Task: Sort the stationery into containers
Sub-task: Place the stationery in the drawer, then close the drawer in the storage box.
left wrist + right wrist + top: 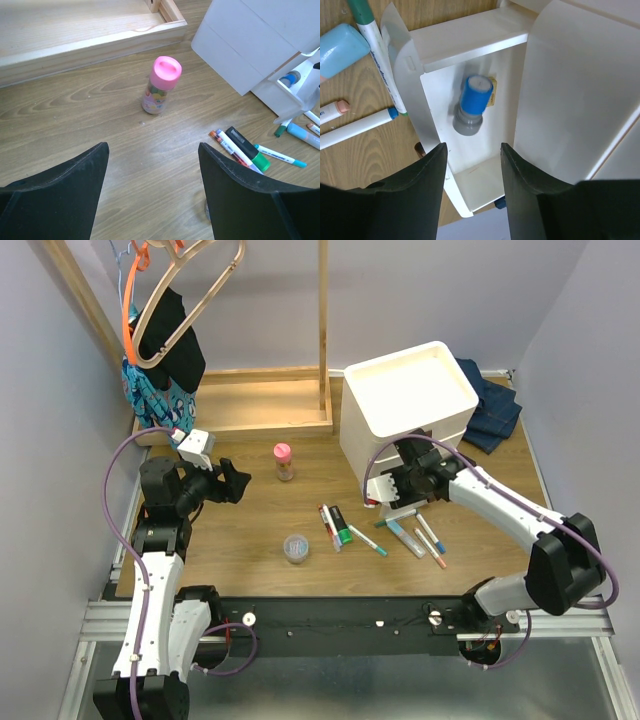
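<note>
My right gripper [472,150] hangs with its fingers apart and nothing between them, pointing down into a pulled-out drawer [470,40], which looks like the lowest one of the white drawer unit [410,390]. A short blue-capped piece [472,102] with a grey body lies in that drawer, free of my fingers. Just outside the drawer's wall, a pale blue tube [340,50], a green-capped marker [372,30], a blue-tipped marker [355,127] and an orange-tipped marker [330,111] lie on the tabletop [250,530]. My right arm rises at the near right corner, elbow out toward the right edge, with the forearm slanting back to the unit's front. The unit stands toward the far right corner, its upper drawers pushed in under a shallow tray top, with a denim cloth [495,405] behind it. My left gripper [152,147] hovers over the left side of the tabletop, fingers spread wide on nothing, aimed toward the middle from an arm bent up at the near left. Ahead of it a pink-capped bottle [161,85] stands upright near the wooden rack base [250,405] along the far edge. Nearer the near edge lie a thick black-and-green marker [247,148], two slim white markers [231,149] against it, and a small clear round tub [297,547].
</note>
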You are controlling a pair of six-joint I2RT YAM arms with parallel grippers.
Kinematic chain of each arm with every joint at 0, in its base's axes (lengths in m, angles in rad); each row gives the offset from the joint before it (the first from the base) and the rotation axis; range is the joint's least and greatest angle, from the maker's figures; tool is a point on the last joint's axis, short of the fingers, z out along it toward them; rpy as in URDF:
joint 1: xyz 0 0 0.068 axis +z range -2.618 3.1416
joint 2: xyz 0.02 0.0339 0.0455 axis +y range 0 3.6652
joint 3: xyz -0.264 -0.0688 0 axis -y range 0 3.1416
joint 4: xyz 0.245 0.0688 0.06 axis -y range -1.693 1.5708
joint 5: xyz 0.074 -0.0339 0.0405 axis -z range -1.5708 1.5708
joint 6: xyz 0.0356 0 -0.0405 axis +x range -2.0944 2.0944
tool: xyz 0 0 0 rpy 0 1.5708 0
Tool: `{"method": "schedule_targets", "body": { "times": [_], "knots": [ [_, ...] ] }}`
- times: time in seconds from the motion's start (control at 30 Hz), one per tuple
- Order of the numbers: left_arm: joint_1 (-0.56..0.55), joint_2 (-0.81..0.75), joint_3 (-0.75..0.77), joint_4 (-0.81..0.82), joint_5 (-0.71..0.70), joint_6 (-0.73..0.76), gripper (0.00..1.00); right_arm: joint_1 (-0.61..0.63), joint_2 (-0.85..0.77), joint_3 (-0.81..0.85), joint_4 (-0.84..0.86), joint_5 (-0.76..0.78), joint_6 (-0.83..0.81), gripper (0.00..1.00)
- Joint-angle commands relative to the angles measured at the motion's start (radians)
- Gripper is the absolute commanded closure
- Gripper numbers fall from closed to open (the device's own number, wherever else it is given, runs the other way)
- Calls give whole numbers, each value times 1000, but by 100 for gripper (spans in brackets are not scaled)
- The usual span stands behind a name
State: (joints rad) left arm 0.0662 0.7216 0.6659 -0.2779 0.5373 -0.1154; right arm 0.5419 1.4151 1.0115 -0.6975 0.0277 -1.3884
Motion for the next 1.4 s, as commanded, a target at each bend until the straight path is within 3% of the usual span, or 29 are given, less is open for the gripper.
{"method": "schedule_targets", "body": {
  "times": [0.0, 0.1, 0.23, 0.37, 0.53, 0.67, 0.83, 0.93, 1.07, 1.2, 1.3, 1.37],
  "knots": [
    [7, -5, 17, 23, 41, -9, 19, -3, -41, -5, 20, -12, -1, 45],
    [7, -10, 18, 35, 61, -18, 19, -3, -65, 33, -8, -20, 93, 45],
    [6, -17, 23, 69, 104, -35, 19, -3, -84, 111, -69, -22, 470, 46],
    [-5, 7, 47, 137, 177, -29, 19, -5, -174, 85, -59, -22, 760, 46],
    [-63, 180, 202, 158, 233, -3, 19, -42, -340, -8, 13, -15, 1137, 53],
    [-167, 338, 374, 45, 233, 66, 20, -112, -430, -34, 47, -50, 1354, 56],
    [-295, 541, 590, -113, 208, 221, 23, -362, -427, -33, 50, -198, 1587, 59],
    [-328, 640, 669, -121, 191, 223, 26, -482, -410, -27, 47, -291, 1681, 64],
    [-374, 757, 767, -127, 159, 238, 28, -637, -346, -27, -3, -360, 1712, 76],
    [-404, 873, 856, -129, 147, 244, 28, -980, -241, -88, -59, -567, 1675, 89],
    [-417, 929, 886, -112, 141, 232, 27, -1115, -98, -148, -91, -733, 1649, 95],
    [-419, 953, 893, -96, 132, 211, 28, -1126, -61, -194, -44, -832, 1660, 98]
  ]
}}
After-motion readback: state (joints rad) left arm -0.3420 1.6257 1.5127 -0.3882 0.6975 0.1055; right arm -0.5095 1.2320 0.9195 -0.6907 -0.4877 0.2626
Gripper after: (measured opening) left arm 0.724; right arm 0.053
